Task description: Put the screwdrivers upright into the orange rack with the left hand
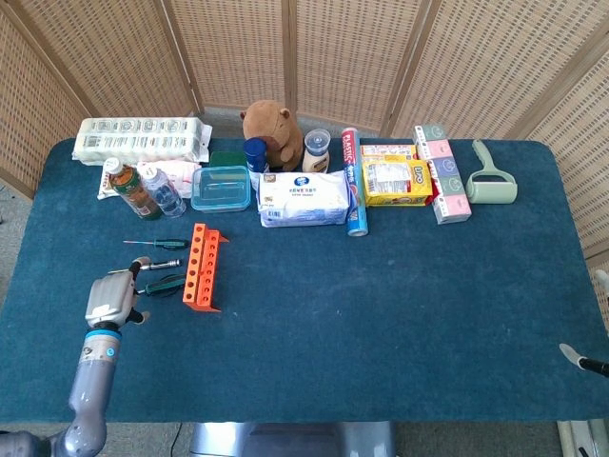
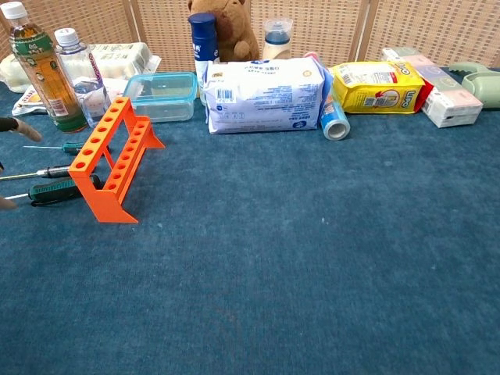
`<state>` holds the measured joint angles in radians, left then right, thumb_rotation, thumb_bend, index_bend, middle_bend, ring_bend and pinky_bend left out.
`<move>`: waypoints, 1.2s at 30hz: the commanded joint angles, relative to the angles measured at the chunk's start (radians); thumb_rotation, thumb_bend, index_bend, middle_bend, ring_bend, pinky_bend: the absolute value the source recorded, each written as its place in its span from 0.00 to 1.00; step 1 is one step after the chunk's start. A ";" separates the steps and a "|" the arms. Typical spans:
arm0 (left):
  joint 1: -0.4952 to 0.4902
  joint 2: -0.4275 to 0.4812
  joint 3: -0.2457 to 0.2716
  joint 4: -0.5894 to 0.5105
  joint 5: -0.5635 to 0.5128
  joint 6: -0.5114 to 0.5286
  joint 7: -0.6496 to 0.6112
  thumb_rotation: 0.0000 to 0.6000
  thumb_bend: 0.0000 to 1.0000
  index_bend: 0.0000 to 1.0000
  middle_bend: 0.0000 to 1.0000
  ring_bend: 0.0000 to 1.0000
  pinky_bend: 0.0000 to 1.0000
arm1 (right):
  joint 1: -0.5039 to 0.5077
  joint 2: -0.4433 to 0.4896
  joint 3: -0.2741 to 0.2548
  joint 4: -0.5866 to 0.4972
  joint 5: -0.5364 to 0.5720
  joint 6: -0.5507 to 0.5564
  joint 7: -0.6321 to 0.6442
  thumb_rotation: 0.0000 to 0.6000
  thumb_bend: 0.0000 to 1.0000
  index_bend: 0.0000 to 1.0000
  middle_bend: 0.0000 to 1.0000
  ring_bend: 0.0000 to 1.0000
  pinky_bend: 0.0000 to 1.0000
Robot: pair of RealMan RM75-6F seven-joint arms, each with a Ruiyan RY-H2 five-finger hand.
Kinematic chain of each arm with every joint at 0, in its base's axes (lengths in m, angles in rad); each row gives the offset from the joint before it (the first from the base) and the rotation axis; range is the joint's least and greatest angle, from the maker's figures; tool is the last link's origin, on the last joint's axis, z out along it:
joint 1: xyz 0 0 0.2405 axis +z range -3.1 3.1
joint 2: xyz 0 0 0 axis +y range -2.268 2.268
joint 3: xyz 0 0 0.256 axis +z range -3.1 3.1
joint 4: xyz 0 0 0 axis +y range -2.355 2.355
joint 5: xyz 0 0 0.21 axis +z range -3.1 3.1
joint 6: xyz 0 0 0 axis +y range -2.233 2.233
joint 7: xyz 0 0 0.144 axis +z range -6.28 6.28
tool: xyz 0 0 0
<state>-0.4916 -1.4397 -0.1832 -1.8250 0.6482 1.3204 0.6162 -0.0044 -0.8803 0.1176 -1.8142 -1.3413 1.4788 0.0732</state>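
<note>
At the lower left of the head view, the robot's grey left hand [image 1: 111, 299] hovers over the blue-covered table [image 1: 381, 314], its fingers [image 1: 137, 270] apart and holding nothing. Just right of it lie three slim screwdrivers [image 1: 164, 283] flat on the cloth, handles toward the orange plastic rack [image 1: 201, 267], which stands with all its holes unfilled. At the far lower right edge, only a sliver of the right hand [image 1: 582, 358] shows; I cannot tell how its fingers are set.

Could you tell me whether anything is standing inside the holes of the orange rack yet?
The orange rack holds nothing; its holes show empty. Three screwdrivers lie flat on the cloth beside it.
</note>
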 commanded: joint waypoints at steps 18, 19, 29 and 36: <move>-0.096 -0.211 -0.054 0.203 -0.133 0.004 0.101 1.00 0.23 0.24 1.00 0.96 1.00 | 0.006 0.010 0.002 0.014 0.014 -0.023 0.040 1.00 0.00 0.04 0.00 0.00 0.00; -0.097 -0.215 -0.055 0.208 -0.136 0.003 0.103 1.00 0.23 0.24 1.00 0.96 1.00 | 0.006 0.010 0.001 0.014 0.014 -0.024 0.042 1.00 0.00 0.04 0.00 0.00 0.00; -0.105 -0.244 -0.051 0.233 -0.125 -0.008 0.104 1.00 0.26 0.31 1.00 0.96 1.00 | 0.009 0.014 -0.001 0.016 0.017 -0.037 0.053 1.00 0.00 0.04 0.00 0.00 0.00; -0.109 -0.255 -0.049 0.246 -0.132 -0.012 0.117 1.00 0.30 0.35 1.00 0.96 1.00 | 0.013 0.015 -0.004 0.015 0.014 -0.047 0.060 1.00 0.00 0.04 0.00 0.00 0.00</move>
<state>-0.5996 -1.6945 -0.2322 -1.5792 0.5167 1.3090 0.7322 0.0084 -0.8656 0.1139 -1.7989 -1.3270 1.4323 0.1324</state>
